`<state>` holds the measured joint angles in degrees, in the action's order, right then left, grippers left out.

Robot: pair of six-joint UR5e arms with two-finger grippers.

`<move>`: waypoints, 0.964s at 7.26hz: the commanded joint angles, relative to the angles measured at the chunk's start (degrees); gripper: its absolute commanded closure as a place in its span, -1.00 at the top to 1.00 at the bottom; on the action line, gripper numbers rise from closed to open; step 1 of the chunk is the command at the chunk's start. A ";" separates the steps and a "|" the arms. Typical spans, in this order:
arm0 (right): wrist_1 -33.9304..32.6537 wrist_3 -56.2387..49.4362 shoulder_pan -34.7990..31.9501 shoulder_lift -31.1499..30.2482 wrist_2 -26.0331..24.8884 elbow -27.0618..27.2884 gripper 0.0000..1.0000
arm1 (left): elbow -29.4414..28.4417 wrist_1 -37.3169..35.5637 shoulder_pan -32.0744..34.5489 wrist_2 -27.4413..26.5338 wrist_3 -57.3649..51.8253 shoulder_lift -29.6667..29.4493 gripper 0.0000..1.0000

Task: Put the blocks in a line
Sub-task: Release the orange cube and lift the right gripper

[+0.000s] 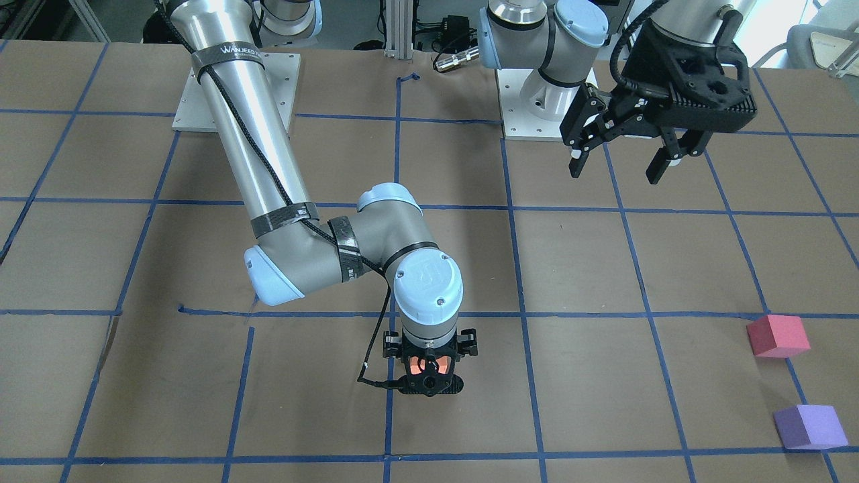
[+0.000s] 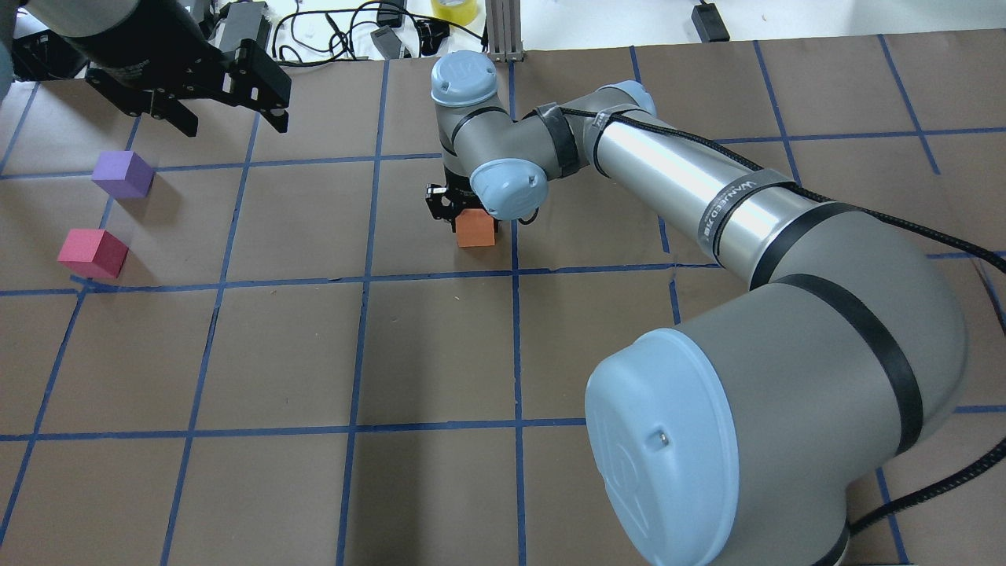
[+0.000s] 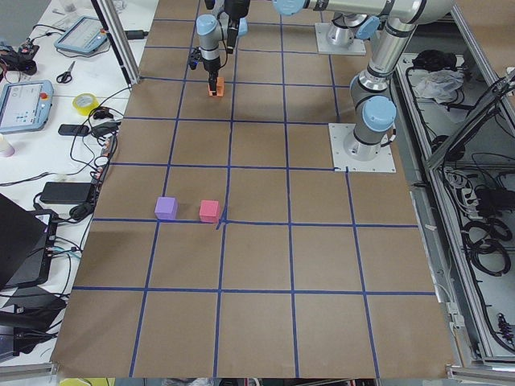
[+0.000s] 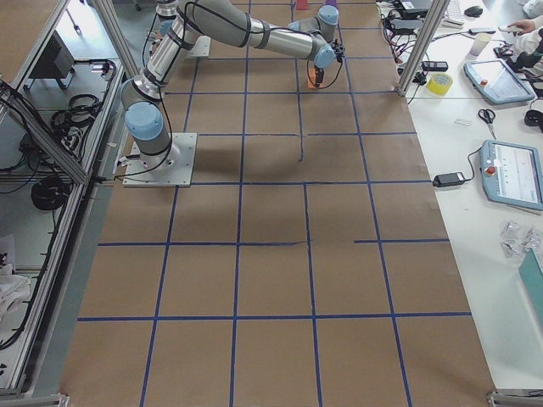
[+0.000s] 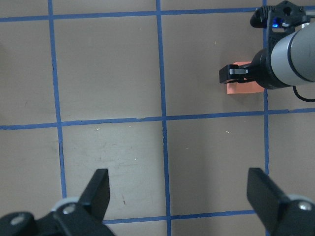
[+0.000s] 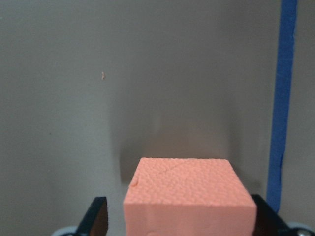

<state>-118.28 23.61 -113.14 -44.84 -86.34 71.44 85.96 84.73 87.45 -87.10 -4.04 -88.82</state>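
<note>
The orange block (image 6: 189, 196) rests on the brown paper near the table's middle, by a blue tape line; it also shows in the overhead view (image 2: 476, 230). My right gripper (image 6: 182, 219) points straight down over it, open, one finger (image 6: 97, 219) on each side with a small gap on the left. The red-pink block (image 2: 93, 253) and the purple block (image 2: 122, 174) sit side by side, apart, far to my left. My left gripper (image 2: 228, 102) hangs open and empty above the table, beyond the purple block.
Blue tape lines (image 2: 361, 275) mark a grid on the paper. The right arm's long forearm (image 2: 707, 196) stretches over the table's right half. Arm base plates (image 1: 235, 94) stand at the robot's side. Cables and devices (image 2: 377, 31) lie past the far edge.
</note>
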 commanded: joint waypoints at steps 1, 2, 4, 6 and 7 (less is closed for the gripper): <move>1.12 0.38 0.03 -4.00 -0.14 0.36 1.00 | 0.00 0.00 0.00 -0.09 0.00 -0.04 1.00; 6.61 0.03 1.42 -7.51 0.03 1.32 1.00 | -0.09 -0.09 0.00 0.09 -0.09 -0.91 1.00; 11.89 -0.23 4.23 -13.93 -0.84 2.21 1.00 | 0.43 -1.40 0.00 0.18 0.26 -2.84 1.00; 17.38 -9.75 9.93 -21.74 -1.19 7.28 1.00 | 4.02 -6.03 2.62 0.00 0.53 -4.68 1.00; 17.47 -13.64 13.18 -27.18 -1.19 11.75 1.00 | 6.83 -9.46 3.16 -0.17 0.61 -5.56 1.00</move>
<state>-101.88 15.31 -103.92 -65.87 -87.49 78.47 89.77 79.17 89.58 -87.08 -3.56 -93.23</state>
